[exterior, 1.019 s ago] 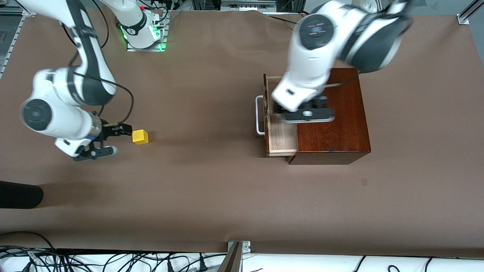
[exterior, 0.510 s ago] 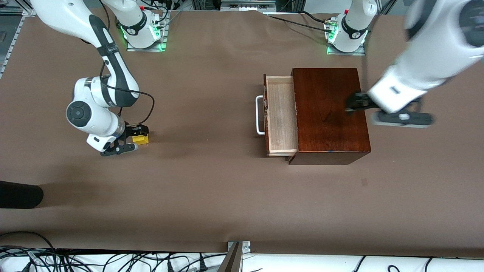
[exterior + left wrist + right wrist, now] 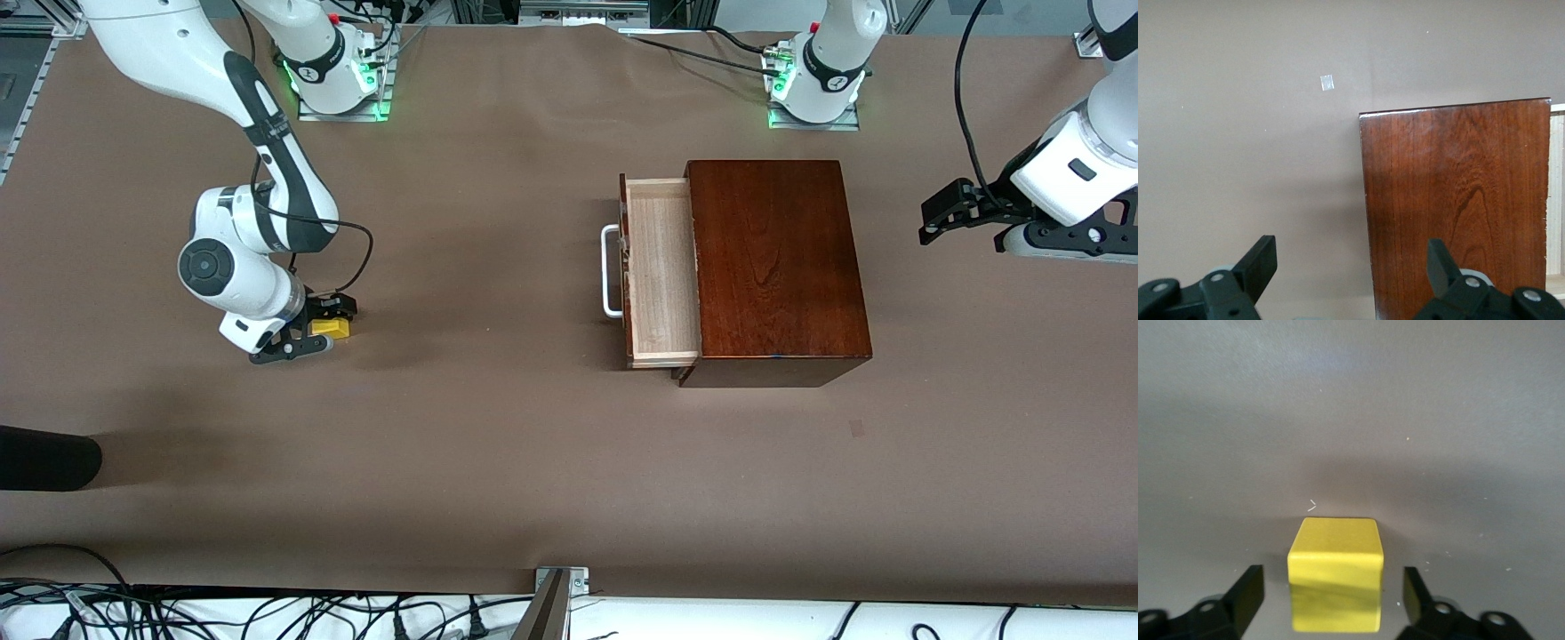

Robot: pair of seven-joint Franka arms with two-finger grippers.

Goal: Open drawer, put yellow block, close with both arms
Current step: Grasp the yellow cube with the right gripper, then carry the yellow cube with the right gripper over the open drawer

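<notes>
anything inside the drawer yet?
No. The drawer stands pulled out of the wooden box, and the part that shows is bare pale wood. The rest is covered by the box top. The yellow block sits on the table, between the right gripper fingers.

My right arm reaches down from its base, elbow bent, wrist low over the table (image 3: 498, 462). My right gripper (image 3: 324, 327) sits at table level, fingers (image 3: 1248, 590) spread with a gap on each side. My left arm is drawn toward its own end of the table. My left gripper (image 3: 942, 213) hangs above it, fingers (image 3: 1261, 260) wide apart, holding nothing.
</notes>
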